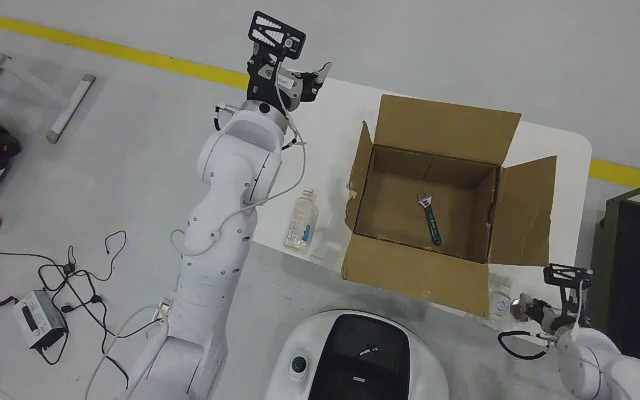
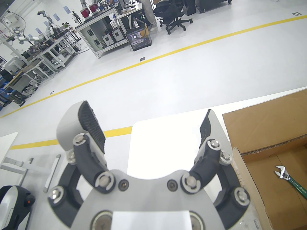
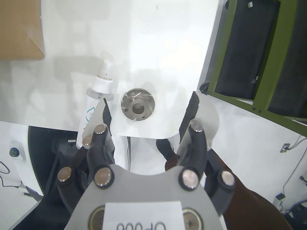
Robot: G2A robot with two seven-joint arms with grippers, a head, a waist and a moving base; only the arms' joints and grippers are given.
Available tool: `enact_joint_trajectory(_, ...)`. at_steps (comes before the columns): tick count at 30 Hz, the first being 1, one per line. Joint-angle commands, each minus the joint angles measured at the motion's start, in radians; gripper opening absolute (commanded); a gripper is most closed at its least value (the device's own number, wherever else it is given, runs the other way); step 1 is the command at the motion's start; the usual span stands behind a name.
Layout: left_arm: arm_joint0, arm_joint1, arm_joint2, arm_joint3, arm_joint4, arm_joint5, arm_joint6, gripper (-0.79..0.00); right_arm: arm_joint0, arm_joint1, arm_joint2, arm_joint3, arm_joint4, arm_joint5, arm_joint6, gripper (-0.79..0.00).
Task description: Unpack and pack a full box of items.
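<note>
Left fingers (image 2: 92, 130) spread wide, empty, box (image 2: 263, 125) just beside them. Right fingers (image 3: 189, 111) open, empty; flange (image 3: 138, 107) ahead between them, spray bottle (image 3: 100, 89) beside one, on the tabletop (image 3: 156, 37).

- The left gripper (image 2: 146, 116), with silver fingers and black ribbed pads (image 2: 92, 128), has its fingers spread wide and nothing between them.
- It hangs above a rounded corner of the white worktop (image 2: 153, 149).
- A brown cardboard box (image 2: 263, 130) stands open on the worktop beside the gripper, one flap folded outward and lying flat towards the worktop's far edge.
- A silver adjustable wrench with a green handle (image 2: 289, 179) lies flat on the box's floor, its head towards the wall under that flap.
- Beyond the worktop, a yellow line (image 2: 168, 51) crosses the pale floor.
- Past the line stand black office chairs (image 2: 172, 13) and metal-framed benches (image 2: 105, 29) loaded with equipment.
</note>
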Motion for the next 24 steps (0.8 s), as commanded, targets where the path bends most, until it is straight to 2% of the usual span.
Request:
enact_joint_trajectory(1, 0.000, 0.000, 0.000, 0.000, 0.000, 0.000, 0.000, 0.000, -0.019, -0.001, 0.046, -0.077, 0.052, 0.018, -0.011, -0.249)
enact_joint_trajectory(2, 0.000, 0.000, 0.000, 0.000, 0.000, 0.000, 0.000, 0.000, -0.030, -0.002, 0.073, -0.122, 0.079, 0.023, -0.020, -0.277)
enact_joint_trajectory(4, 0.000, 0.000, 0.000, 0.000, 0.000, 0.000, 0.000, 0.000, -0.050, -0.002, 0.131, -0.211, 0.120, 0.031, -0.040, -0.434)
enact_joint_trajectory(5, 0.000, 0.000, 0.000, 0.000, 0.000, 0.000, 0.000, 0.000, -0.055, -0.002, 0.164, -0.261, 0.133, 0.039, -0.052, -0.480)
enact_joint_trajectory(6, 0.000, 0.000, 0.000, 0.000, 0.000, 0.000, 0.000, 0.000, -0.062, -0.002, 0.193, -0.297, 0.135, 0.048, -0.054, -0.785)
enact_joint_trajectory(7, 0.000, 0.000, 0.000, 0.000, 0.000, 0.000, 0.000, 0.000, -0.063, -0.002, 0.217, -0.335, 0.137, 0.049, -0.053, -0.785)
enact_joint_trajectory(11, 0.000, 0.000, 0.000, 0.000, 0.000, 0.000, 0.000, 0.000, 0.033, 0.010, 0.279, -0.335, 0.200, -0.008, -0.111, -0.785)
enact_joint_trajectory(15, 0.000, 0.000, 0.000, 0.000, 0.000, 0.000, 0.000, 0.000, 0.165, 0.033, 0.270, -0.335, 0.254, -0.148, -0.078, -0.785)
enact_joint_trajectory(18, 0.000, 0.000, 0.000, 0.000, 0.000, 0.000, 0.000, 0.000, 0.272, 0.053, 0.205, -0.335, 0.254, -0.247, -0.026, -0.785)
enact_joint_trajectory(21, 0.000, 0.000, 0.000, 0.000, 0.000, 0.000, 0.000, 0.000, 0.368, 0.066, 0.095, -0.335, 0.267, -0.288, 0.031, -0.785)
enact_joint_trajectory(24, 0.000, 0.000, 0.000, 0.000, 0.000, 0.000, 0.000, 0.000, 0.440, 0.075, -0.048, -0.335, 0.216, -0.306, 0.109, -0.785)
